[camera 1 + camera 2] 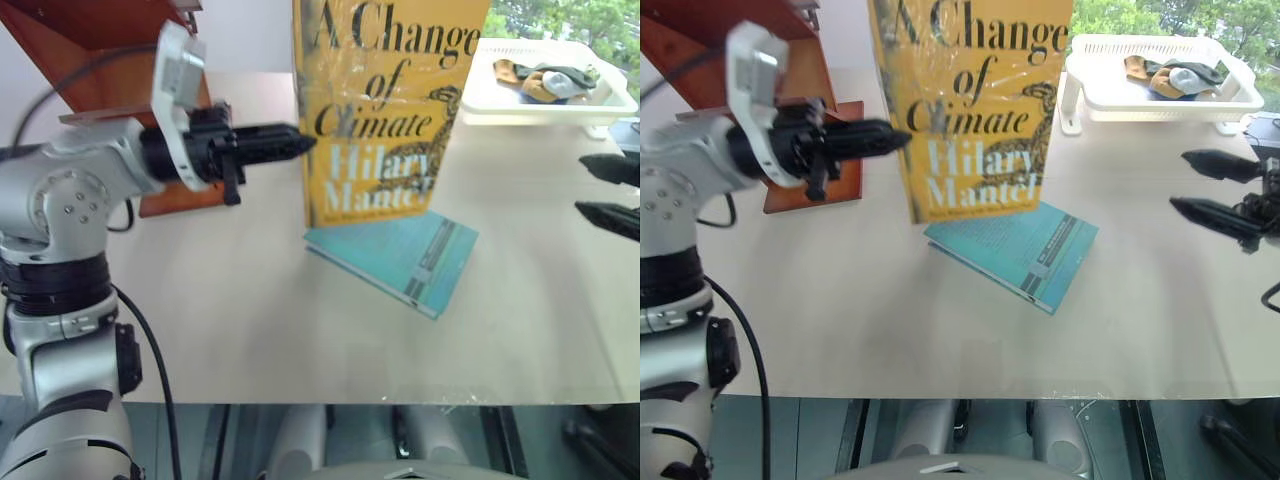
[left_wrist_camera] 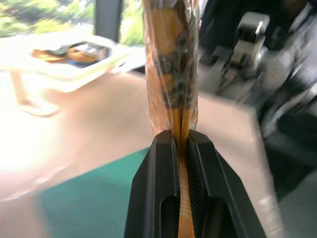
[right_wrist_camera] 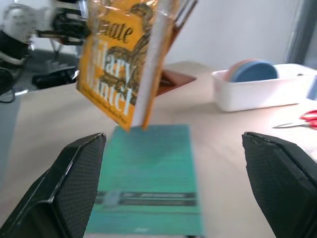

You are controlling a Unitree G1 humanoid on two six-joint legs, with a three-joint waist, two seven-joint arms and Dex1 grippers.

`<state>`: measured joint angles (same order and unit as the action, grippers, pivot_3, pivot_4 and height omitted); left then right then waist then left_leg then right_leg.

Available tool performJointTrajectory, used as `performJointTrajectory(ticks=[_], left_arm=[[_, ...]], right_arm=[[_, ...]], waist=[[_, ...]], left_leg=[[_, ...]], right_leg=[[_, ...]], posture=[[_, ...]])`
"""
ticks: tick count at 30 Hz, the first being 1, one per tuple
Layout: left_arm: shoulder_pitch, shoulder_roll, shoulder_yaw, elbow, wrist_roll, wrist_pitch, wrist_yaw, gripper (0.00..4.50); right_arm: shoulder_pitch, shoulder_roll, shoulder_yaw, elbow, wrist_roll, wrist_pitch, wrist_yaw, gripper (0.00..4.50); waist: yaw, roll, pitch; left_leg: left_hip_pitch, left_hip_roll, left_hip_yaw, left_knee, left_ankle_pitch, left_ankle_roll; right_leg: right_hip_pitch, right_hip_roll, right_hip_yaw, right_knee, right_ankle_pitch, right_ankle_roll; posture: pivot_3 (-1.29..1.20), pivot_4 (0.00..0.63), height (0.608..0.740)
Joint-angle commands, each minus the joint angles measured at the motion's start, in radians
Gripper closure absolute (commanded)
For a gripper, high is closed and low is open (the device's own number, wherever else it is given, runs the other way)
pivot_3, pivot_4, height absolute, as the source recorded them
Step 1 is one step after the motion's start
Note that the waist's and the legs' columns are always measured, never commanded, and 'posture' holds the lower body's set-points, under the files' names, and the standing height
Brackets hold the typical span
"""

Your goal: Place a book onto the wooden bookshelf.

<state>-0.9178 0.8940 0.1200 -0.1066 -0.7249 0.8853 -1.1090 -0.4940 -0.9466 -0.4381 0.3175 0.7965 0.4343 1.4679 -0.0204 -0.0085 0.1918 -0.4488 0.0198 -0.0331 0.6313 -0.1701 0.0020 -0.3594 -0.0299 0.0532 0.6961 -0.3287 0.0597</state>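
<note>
- Two black fingers of the left gripper (image 1: 300,142) are clenched on the edge of the book (image 1: 385,110); in the left wrist view the yellow jacket is seen pinched between the two pads (image 2: 161,168).
- The book is held upright in the air, its cover facing the head camera, above the teal book (image 1: 400,255) that lies flat on the table (image 1: 250,330).
- The right gripper (image 1: 1205,190) is seen at the right edge, its fingers spread wide and holding nothing, well apart from the book.
- The wooden bookshelf (image 1: 100,50) is seen behind the left arm, at the table's far left, with the book to its right.
- The carrying step is judged to be in hand: the book is lifted but not yet set on the shelf.
- A swing toward the slanted boards is called for next, and the book must be turned to suit a board before it is released.
- The book's lower corner hanging clear over the teal book is shown by the right wrist view, along with a white tub (image 3: 257,89) holding bowls.
- A white tray (image 1: 1160,85) at the far right is shown by the head views.
</note>
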Motion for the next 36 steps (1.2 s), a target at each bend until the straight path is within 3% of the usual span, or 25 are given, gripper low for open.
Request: performJointTrajectory(ticks=[1,7,13,25,36], left_arm=[[-0.118,0.101,-0.082,0.035,0.186,-0.193,-0.059,4.45],[-0.267,0.175,-0.189,0.182,0.442,-0.467,-0.104,4.45],[-0.317,0.185,-0.189,0.250,0.554,-0.579,-0.092,4.45],[-0.308,0.290,-0.208,0.371,0.802,-0.822,-0.055,4.45],[-0.297,0.381,-0.270,0.524,1.022,-0.920,-0.046,4.45]], right_arm=[[-0.143,0.013,-0.010,0.157,0.034,0.019,0.078,0.00],[-0.298,0.043,0.026,0.270,0.126,0.204,0.147,0.00],[-0.327,0.040,0.088,0.278,0.238,0.302,0.147,0.00],[-0.367,0.049,0.150,0.339,0.254,0.227,0.147,0.00],[-0.370,0.048,0.165,0.348,0.259,0.202,0.147,0.00]], waist=[[-0.003,0.002,0.002],[0.000,0.003,0.004],[0.003,0.003,0.005],[-0.002,0.004,0.005],[-0.014,0.003,0.005]], left_leg=[[0.000,0.000,0.001,0.000,0.000,0.000],[-0.001,-0.001,0.001,-0.002,0.000,0.000],[-0.004,-0.001,0.001,-0.002,0.000,0.000],[-0.005,-0.001,0.002,-0.002,0.000,0.000],[-0.005,0.000,0.002,-0.001,0.000,0.000]], right_leg=[[0.000,0.001,0.001,0.000,0.000,0.000],[-0.002,0.001,0.002,-0.001,0.000,0.000],[-0.004,0.000,0.002,-0.001,0.000,0.000],[-0.007,0.001,0.002,0.000,0.000,0.000],[-0.007,0.001,0.002,0.001,0.000,0.000]], posture=[[0.00,0.150,0.740],[0.00,0.150,0.740],[0.00,0.150,0.740],[0.00,0.150,0.740],[0.00,0.150,0.740]])
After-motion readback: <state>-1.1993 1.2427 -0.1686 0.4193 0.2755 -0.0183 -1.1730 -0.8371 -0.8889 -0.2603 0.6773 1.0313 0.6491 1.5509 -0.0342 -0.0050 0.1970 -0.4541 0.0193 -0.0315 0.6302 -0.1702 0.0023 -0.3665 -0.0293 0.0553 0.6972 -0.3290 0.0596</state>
